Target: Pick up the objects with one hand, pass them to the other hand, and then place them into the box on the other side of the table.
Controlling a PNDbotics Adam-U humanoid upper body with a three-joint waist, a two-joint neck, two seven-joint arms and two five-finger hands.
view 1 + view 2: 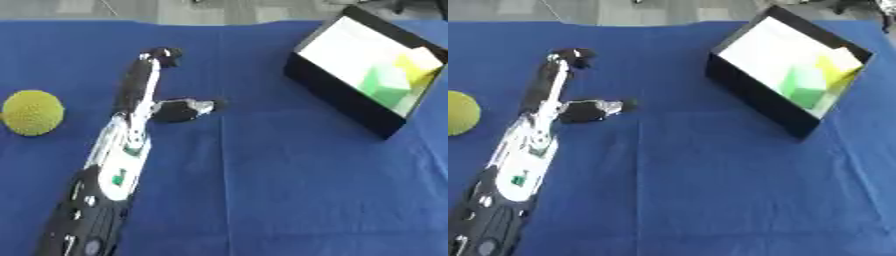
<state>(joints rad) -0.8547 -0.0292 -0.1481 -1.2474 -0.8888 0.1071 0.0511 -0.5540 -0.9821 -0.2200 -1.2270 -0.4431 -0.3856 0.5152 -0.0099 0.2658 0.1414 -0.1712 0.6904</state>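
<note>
With its fingers straight, thumb spread wide and holding nothing, the left hand rests on the blue tabletop beside the yellow ball at the left edge, seemingly poised to reach it, while the box near the far right corner already holds a green block and a yellow block.

Bright even light, soft blur throughout, white box interior glaring
</note>
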